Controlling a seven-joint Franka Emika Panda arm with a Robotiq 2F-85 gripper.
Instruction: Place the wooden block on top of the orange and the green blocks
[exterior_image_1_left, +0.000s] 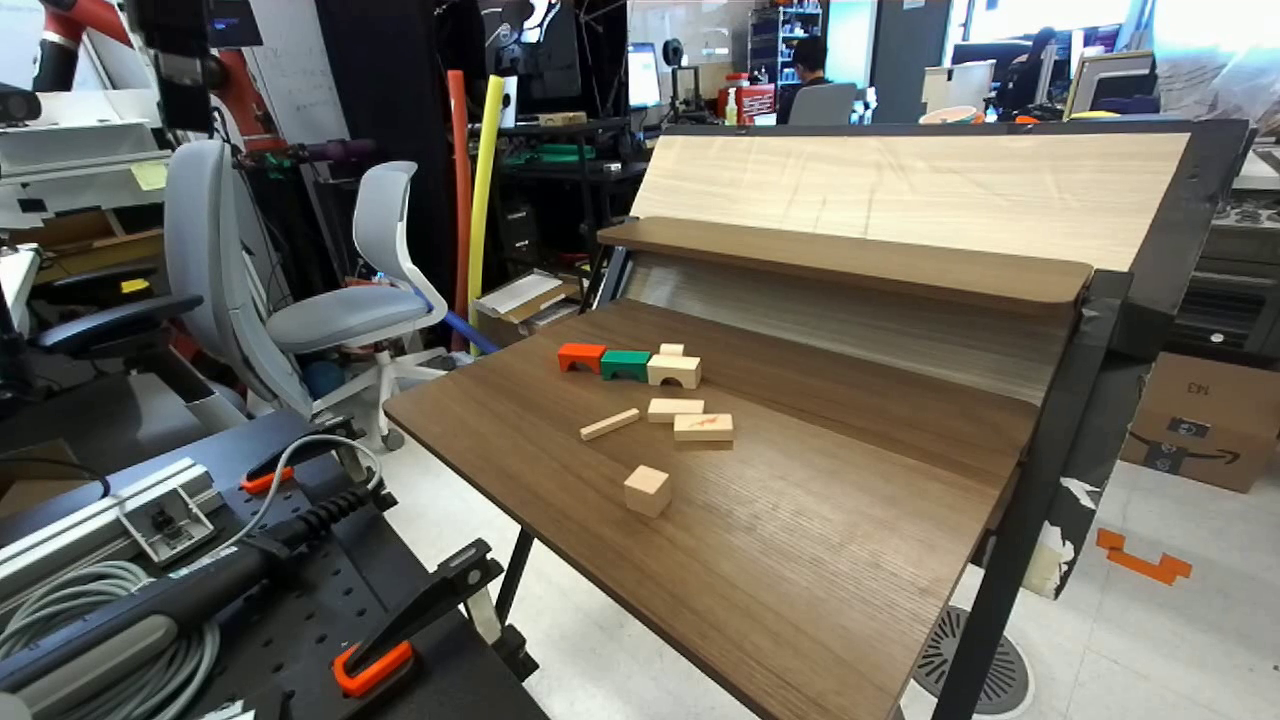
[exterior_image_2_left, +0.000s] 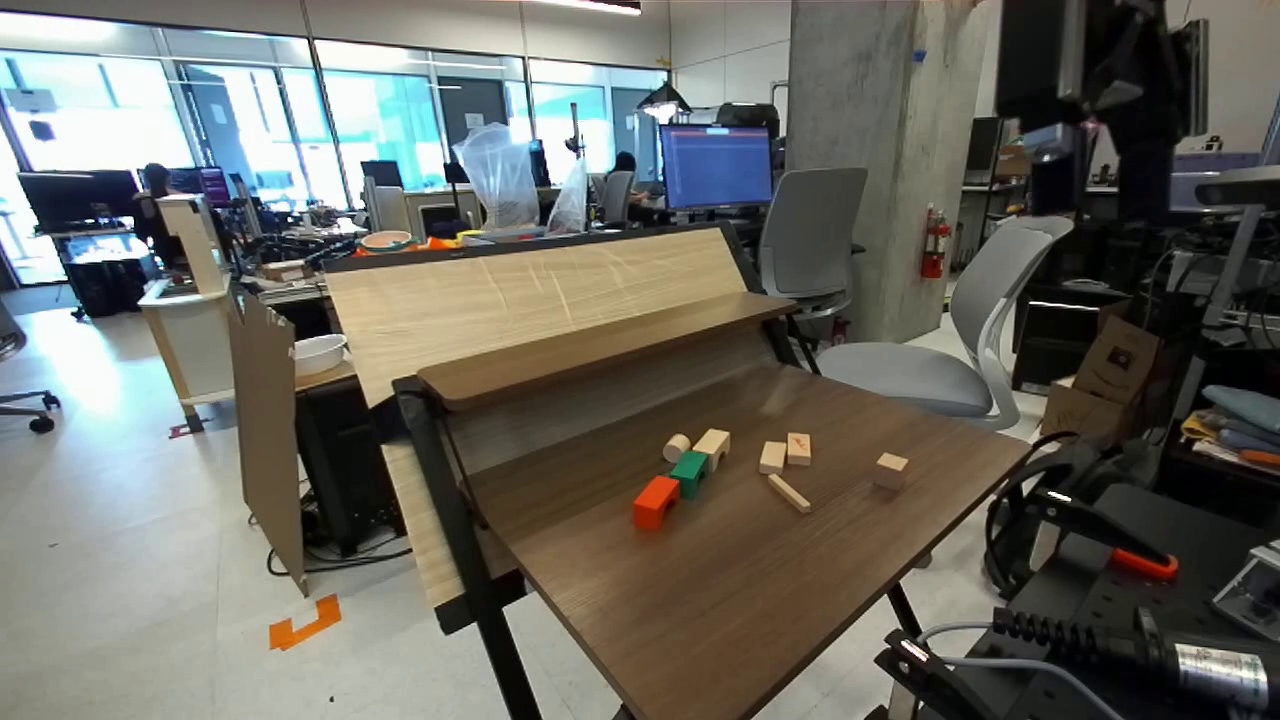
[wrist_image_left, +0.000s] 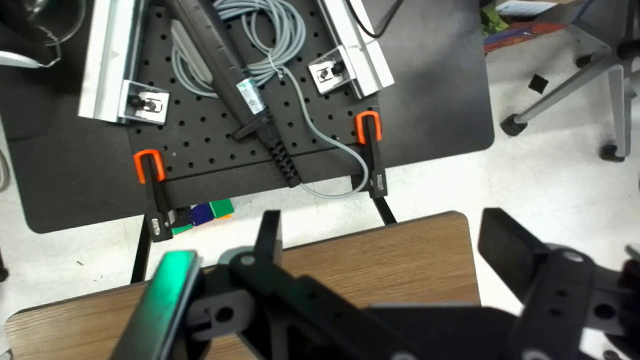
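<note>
Wrist view: the pincer (wrist_image_left: 382, 225) stood spread wide. In an exterior view, the surface (exterior_image_1_left: 820, 560) bore, from near to far, a wooden cube (exterior_image_1_left: 648, 491); a red-marked wooden block (exterior_image_1_left: 703, 428); a wooden stick (exterior_image_1_left: 610, 424); a plain wooden block (exterior_image_1_left: 675, 410), just beside the marked one; a row of orange block (exterior_image_1_left: 582, 354), green block (exterior_image_1_left: 626, 362) and wooden arch (exterior_image_1_left: 674, 366); and, just behind the arch, a wooden cylinder (exterior_image_1_left: 671, 350). Which wooden block the task meant could not be told. A raised shelf (exterior_image_1_left: 850, 258) ran along the rear.

Windows (exterior_image_2_left: 115, 130) glare near-white, the floor (exterior_image_2_left: 100, 370) shines palely, and the wrist view's fingers (wrist_image_left: 510, 252) look out of focus.
</note>
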